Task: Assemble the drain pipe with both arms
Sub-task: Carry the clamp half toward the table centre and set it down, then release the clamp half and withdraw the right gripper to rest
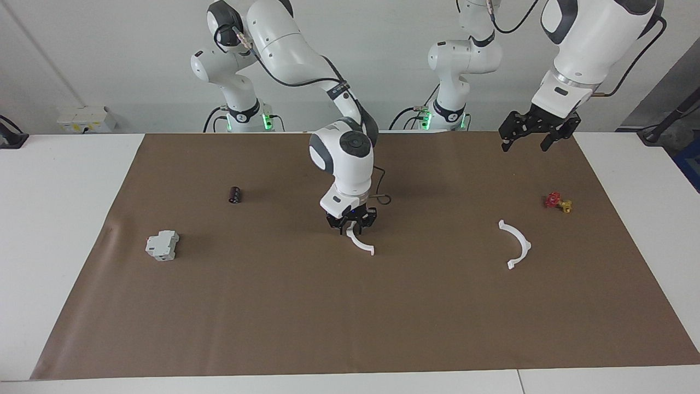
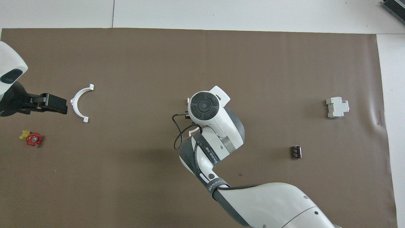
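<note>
Facing view: right gripper (image 1: 351,223) is down on one half-ring (image 1: 361,243) mid-bench; whether its fingers grip it, I cannot tell. Thin, light, stiff plastic, I'd judge; best pinched mid-arc.

Overhead view: second half-ring (image 2: 79,103) lies flat, tabs pointing toward the right arm's end; left gripper (image 2: 57,104) hovers alongside, fingers wide.

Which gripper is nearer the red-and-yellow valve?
Left. The left gripper hangs over the mat at the valve's end of the table; the right gripper is down mid-table at one white half-ring.

Grey-white box (image 1: 162,244), dark cylinder (image 1: 235,195), red-yellow valve (image 1: 558,202) on brown mat (image 1: 350,317)
</note>
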Controlling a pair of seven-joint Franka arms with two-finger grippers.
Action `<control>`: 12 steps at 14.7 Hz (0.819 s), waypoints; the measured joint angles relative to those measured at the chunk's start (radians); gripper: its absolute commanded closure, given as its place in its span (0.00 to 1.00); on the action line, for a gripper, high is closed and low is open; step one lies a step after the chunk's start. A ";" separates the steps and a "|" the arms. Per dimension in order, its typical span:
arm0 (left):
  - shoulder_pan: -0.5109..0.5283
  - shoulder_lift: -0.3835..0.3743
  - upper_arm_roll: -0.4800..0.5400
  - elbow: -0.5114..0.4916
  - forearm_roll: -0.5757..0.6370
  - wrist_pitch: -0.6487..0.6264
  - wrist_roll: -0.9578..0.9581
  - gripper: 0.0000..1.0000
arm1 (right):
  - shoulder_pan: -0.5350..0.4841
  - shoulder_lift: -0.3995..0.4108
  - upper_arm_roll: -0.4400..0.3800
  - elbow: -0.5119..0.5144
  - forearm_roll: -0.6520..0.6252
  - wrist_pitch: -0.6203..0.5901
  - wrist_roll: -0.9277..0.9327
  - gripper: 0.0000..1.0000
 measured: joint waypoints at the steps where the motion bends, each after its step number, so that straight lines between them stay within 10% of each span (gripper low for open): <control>1: 0.000 -0.001 0.000 -0.004 0.000 0.005 0.000 0.00 | 0.002 -0.009 0.000 0.005 0.000 -0.001 0.000 0.00; 12: 0.000 -0.042 0.058 -0.275 0.000 0.360 0.008 0.00 | -0.394 -0.355 -0.029 0.019 -0.006 -0.313 -0.277 0.00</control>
